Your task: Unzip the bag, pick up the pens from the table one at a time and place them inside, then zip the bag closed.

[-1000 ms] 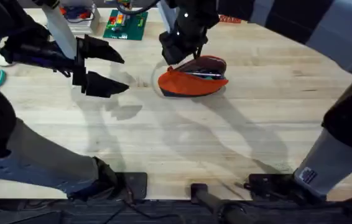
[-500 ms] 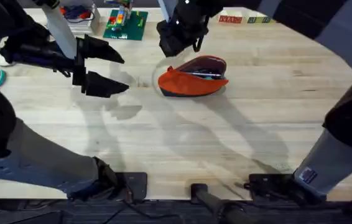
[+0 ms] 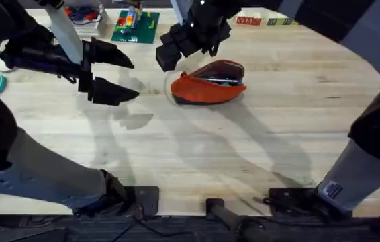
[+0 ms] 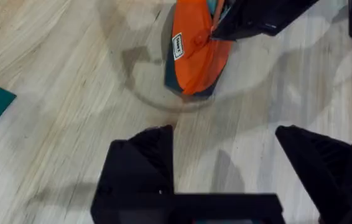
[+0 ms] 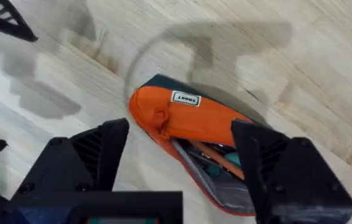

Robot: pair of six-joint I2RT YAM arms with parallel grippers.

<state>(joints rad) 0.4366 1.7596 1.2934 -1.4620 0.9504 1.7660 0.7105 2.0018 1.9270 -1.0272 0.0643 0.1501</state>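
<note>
Your bag (image 3: 208, 83) lies on the counter (image 3: 257, 148) toward the far middle, mouth gaping, and the right wrist view shows the pens (image 5: 216, 160) already lying inside against the dark lining, one orange and one silver-grey as far as you can tell. So the loading looks finished and what remains, by my reading, is the closing of the zipper. Your right tool (image 3: 170, 48) hangs just above and beside the bag's closed end, fingers spread apart and empty; in its own camera the bag sits between the two fingers, with the small white label (image 5: 186, 98) facing up. Your left tool (image 3: 109, 72) waits well apart over bare counter, its fingers also spread wide with nothing between them, and from its camera the bag (image 4: 196, 50) lies ahead, end on. The zipper pull is hard to make out; a small nub (image 5: 161, 118) near the orange end may be it, but you should not trust that until you are closer. The next move likely calls for pinning one end of the soft pouch with one tool while the other pinches the pull and draws it along the opening, minding that no pen tip sticks up into the teeth.
</note>
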